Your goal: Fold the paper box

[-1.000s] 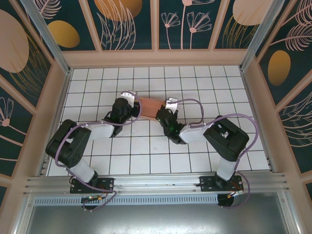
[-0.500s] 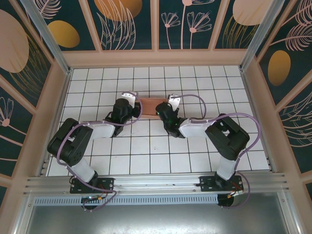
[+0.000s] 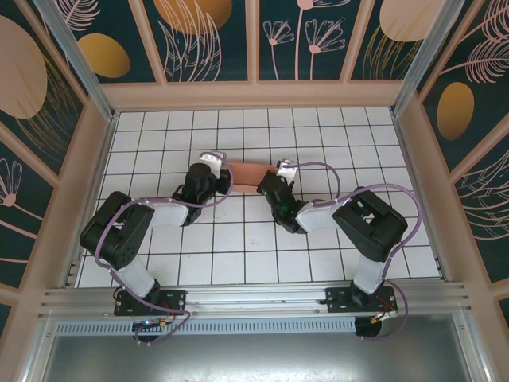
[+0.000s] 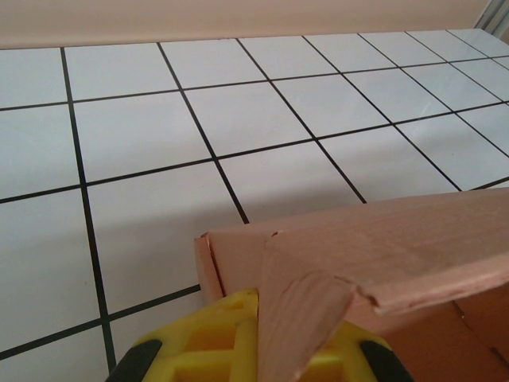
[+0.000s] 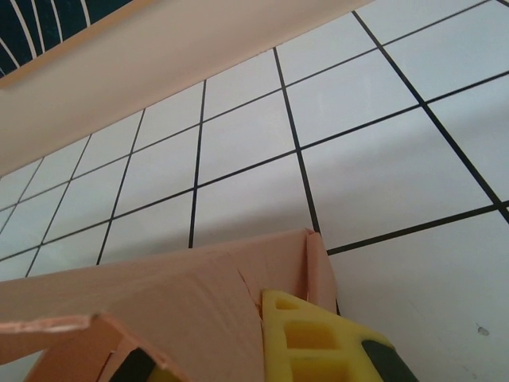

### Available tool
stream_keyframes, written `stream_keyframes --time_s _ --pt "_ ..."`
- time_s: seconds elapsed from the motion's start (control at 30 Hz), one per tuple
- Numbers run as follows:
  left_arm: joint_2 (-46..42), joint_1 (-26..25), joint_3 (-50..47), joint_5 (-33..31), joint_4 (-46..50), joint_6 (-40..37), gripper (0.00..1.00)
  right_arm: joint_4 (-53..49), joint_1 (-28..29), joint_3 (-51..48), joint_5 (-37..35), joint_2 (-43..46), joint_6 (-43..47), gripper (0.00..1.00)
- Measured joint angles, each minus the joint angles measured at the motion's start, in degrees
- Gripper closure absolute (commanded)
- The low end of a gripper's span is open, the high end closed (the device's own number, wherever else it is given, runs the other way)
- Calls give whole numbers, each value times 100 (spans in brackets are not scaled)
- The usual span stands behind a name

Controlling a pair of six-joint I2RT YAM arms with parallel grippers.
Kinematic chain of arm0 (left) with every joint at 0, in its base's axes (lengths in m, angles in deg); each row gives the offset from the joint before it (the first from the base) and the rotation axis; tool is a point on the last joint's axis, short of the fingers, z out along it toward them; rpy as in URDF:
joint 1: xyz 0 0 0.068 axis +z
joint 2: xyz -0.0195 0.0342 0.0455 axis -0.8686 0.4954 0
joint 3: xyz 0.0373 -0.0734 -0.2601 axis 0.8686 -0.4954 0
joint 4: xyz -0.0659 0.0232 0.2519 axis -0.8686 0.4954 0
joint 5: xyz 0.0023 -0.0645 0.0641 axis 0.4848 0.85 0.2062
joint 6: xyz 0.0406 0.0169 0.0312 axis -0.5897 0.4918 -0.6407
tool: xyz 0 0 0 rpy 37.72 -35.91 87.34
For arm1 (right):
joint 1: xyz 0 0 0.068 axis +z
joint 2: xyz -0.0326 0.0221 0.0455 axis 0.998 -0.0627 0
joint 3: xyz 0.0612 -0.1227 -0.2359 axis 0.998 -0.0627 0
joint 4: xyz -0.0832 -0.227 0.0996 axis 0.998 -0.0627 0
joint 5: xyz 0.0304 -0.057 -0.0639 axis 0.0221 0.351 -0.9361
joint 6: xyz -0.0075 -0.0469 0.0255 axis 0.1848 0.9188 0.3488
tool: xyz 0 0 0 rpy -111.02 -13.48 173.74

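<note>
The salmon-pink paper box (image 3: 246,176) lies partly folded on the white tiled floor, between the two arms. My left gripper (image 3: 227,178) holds its left end. In the left wrist view a bent flap of the paper box (image 4: 382,239) stands pinched between the yellow fingers (image 4: 227,326) of the left gripper (image 4: 290,338), which is shut on it. My right gripper (image 3: 263,184) is at the box's right end. In the right wrist view the right gripper (image 5: 231,354) is shut on a raised wall of the paper box (image 5: 159,294), with one yellow finger (image 5: 318,342) against the corner fold.
The tiled floor (image 3: 238,255) is fenced by a pale back wall (image 3: 254,95) and side walls (image 3: 91,159). An aluminium rail (image 3: 254,298) runs along the near edge by the arm bases. Purple cables loop over both arms.
The right gripper has shifted slightly at the box's right end, and its wrist has turned. The box has moved a little with it. The left arm has barely moved.
</note>
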Motion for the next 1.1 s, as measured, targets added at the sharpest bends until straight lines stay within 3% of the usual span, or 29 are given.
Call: stream_keyframes --time_s 0.13,0.43,0.53,0.83,1.1 --pt "0 0 -35 -26 -55 0 100 44 2 -96 42 0 173 80" --pt "0 0 -44 -164 -74 -28 100 291 63 -581 219 326 577 39" --pt "7 0 -44 -190 -74 -46 100 448 79 -905 330 612 658 30" --pt "118 0 0 -212 -144 -90 100 678 94 -1974 654 1956 1113 23" --pt "153 0 0 -214 -184 -149 100 267 -254 -1963 756 3056 1823 23"
